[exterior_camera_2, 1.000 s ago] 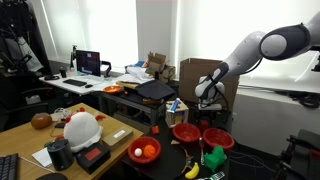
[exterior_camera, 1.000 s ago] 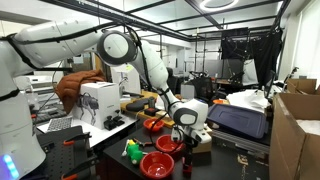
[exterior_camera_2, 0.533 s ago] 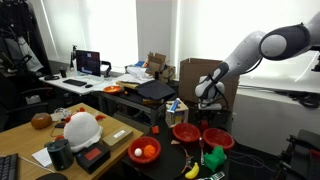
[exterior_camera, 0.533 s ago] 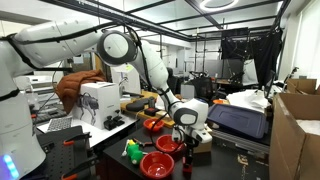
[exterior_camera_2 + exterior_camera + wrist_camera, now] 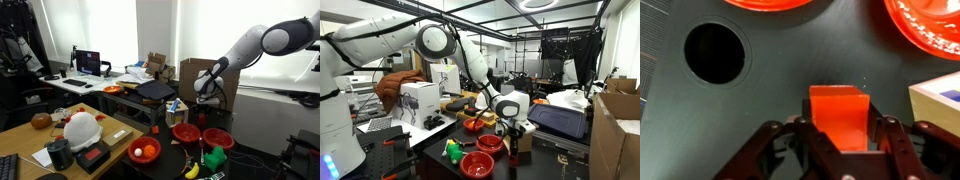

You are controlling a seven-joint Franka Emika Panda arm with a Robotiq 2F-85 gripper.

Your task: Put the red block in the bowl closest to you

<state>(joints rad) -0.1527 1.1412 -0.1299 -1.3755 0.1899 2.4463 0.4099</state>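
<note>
Above the table point(image 5: 750, 95), the end effector point(image 5: 837, 135) has risen since 1 s ago, clamped on the red block point(image 5: 837, 108), apparently lifted clear. A red bowl point(image 5: 770, 3) lies at 11 o'clock, a second bowl point(image 5: 930, 25) at 2 o'clock; transport comes next.

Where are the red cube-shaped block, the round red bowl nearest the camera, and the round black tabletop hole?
Red cube-shaped block point(image 5: 837, 112): wrist view, on its visible red face.
Round red bowl nearest the camera point(image 5: 477, 165): in an exterior view, on its bare inside.
Round black tabletop hole point(image 5: 715, 52): wrist view, at its dark centre.
</note>
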